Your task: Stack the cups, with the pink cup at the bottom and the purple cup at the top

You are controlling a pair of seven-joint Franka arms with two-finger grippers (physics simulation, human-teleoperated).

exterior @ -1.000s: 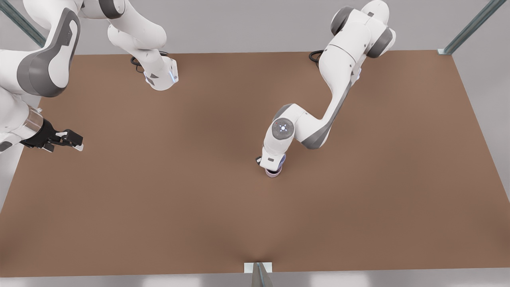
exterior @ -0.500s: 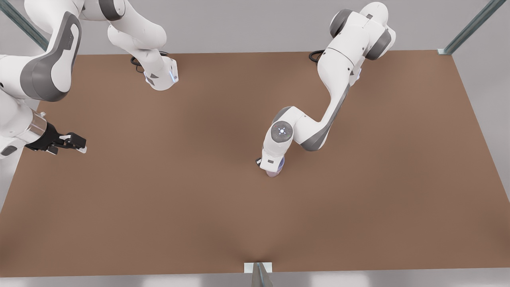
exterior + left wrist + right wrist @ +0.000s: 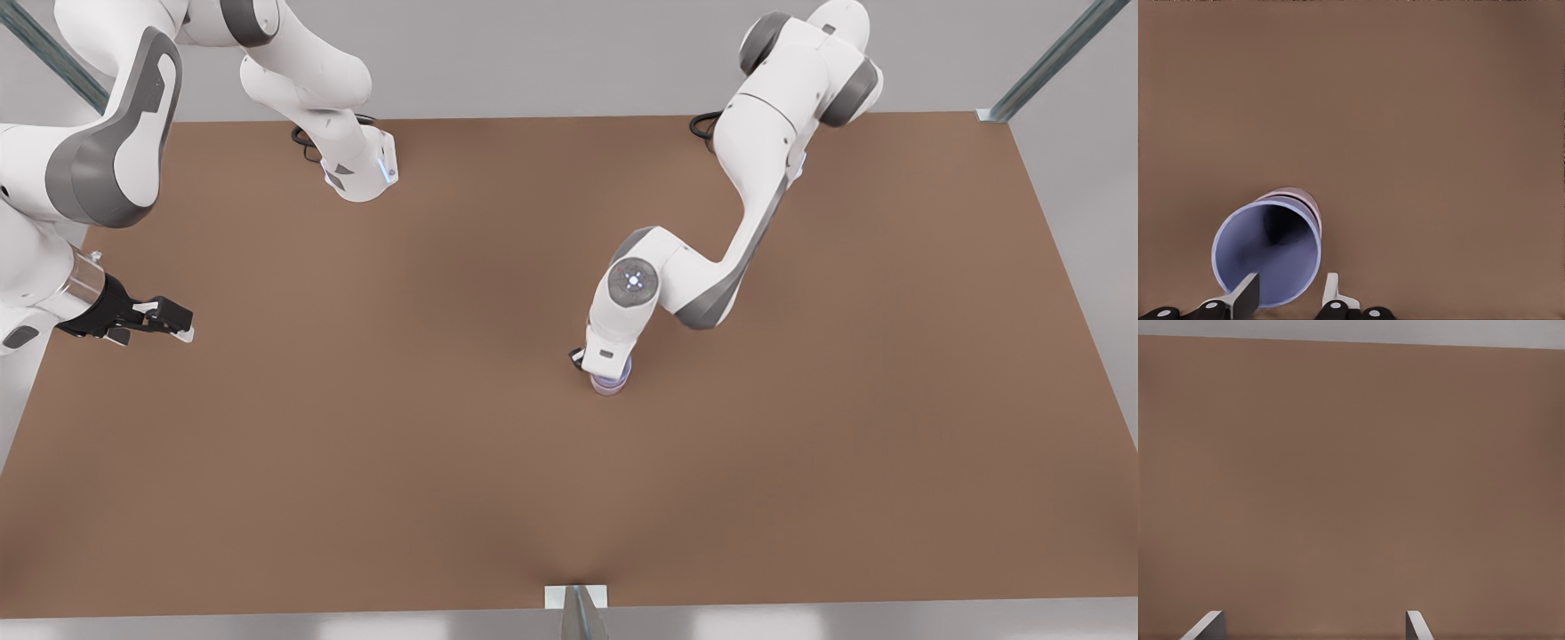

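The purple cup (image 3: 1265, 257) sits upright, nested inside the pink cup (image 3: 1301, 197), of which a thin rim shows behind it. In the front view the stacked cups (image 3: 610, 385) stand near the table's middle, mostly hidden under the left arm's hand. My left gripper (image 3: 1290, 293) hovers over the purple cup's rim, one finger over the cup's mouth and the other just outside the wall, with a wide gap between them. My right gripper (image 3: 173, 320) waits open at the front view's left edge, its fingers (image 3: 1208, 623) over bare table.
The brown table (image 3: 400, 462) stretches wide around the cups. Both arm bases (image 3: 360, 173) stand at the far edge. A metal bracket (image 3: 576, 600) sits at the near edge, and frame posts (image 3: 1049, 58) rise at the far corners.
The left arm dipped over the cups, then rose a little. The right gripper shifted slightly down and to the front view's right, then held still.
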